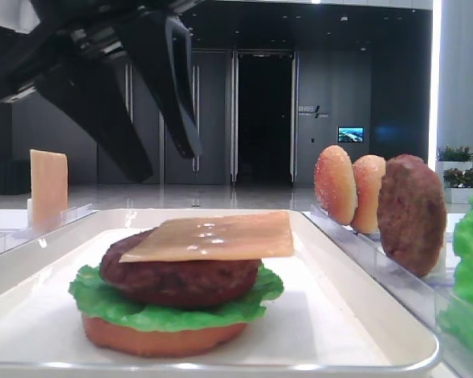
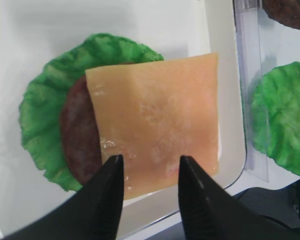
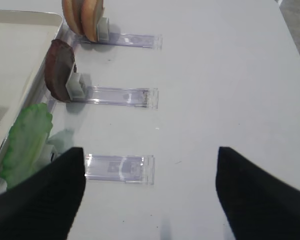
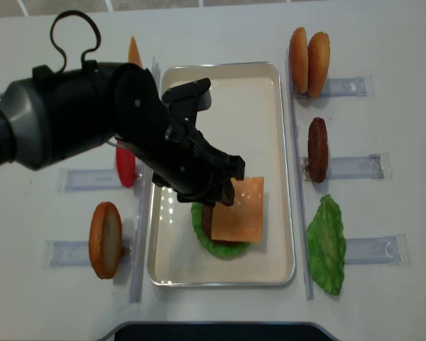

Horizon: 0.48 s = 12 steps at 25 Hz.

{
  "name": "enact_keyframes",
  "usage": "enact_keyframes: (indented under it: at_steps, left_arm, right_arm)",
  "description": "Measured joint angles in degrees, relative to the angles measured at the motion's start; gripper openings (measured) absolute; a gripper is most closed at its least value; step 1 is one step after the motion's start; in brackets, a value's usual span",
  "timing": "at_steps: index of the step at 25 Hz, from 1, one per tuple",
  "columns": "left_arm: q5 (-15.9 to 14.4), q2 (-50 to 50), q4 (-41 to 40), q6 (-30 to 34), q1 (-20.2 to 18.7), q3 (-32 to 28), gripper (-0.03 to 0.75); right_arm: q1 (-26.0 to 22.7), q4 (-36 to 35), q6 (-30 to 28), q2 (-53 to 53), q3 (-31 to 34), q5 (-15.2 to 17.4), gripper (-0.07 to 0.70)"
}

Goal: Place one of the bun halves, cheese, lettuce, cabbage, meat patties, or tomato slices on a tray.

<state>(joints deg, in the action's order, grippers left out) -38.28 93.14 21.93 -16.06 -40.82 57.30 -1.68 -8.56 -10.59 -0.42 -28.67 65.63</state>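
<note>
The cheese [image 2: 155,122], a thin, smooth, pale orange square with a few glossy dots, is seen lying flat on top of the stack inside the tray [image 1: 363,315], one corner overhanging toward the tray's rim. Under it a thick, grainy, dark reddish-brown meat patty [image 1: 181,276] is set on a bright green ruffled lettuce leaf [image 1: 173,309], which is carried by a flat orange-brown bun base [image 1: 162,337]. The tray is white, shallow and rectangular, with a raised rounded rim. The left gripper [image 2: 151,172] is held above the cheese with its black tapered fingers [image 2: 107,185] parted and nothing clasped between them. Beside the tray's right edge, clear plastic racks [image 4: 351,167] are laid on the white table [image 3: 215,65]; in them two domed, speckled bun halves [image 4: 309,52], a second patty [image 4: 317,149] and a second lettuce leaf [image 4: 327,245] are stood on edge. Left of the tray a spare cheese slice [image 1: 48,187], a red tomato slice [image 4: 126,165] and another bun half [image 4: 105,239] are propped. The right gripper [image 3: 150,185] is kept over the table right of the tray, its dark fingers spread wide and empty.
</note>
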Motion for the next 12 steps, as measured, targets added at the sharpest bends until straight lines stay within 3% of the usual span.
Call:
enact_keyframes:
  at_steps: [8, 12]
  left_arm:
    - [-2.9, -5.43, -7.74, -5.35, 0.48, -0.07, 0.291]
    - [-4.73, -7.37, -10.28, -6.59, 0.89, -0.07, 0.372]
  right_arm:
    - [0.0, 0.0, 0.0, 0.0, 0.0, 0.0, 0.542]
    - [0.0, 0.0, 0.0, 0.0, 0.0, 0.0, 0.542]
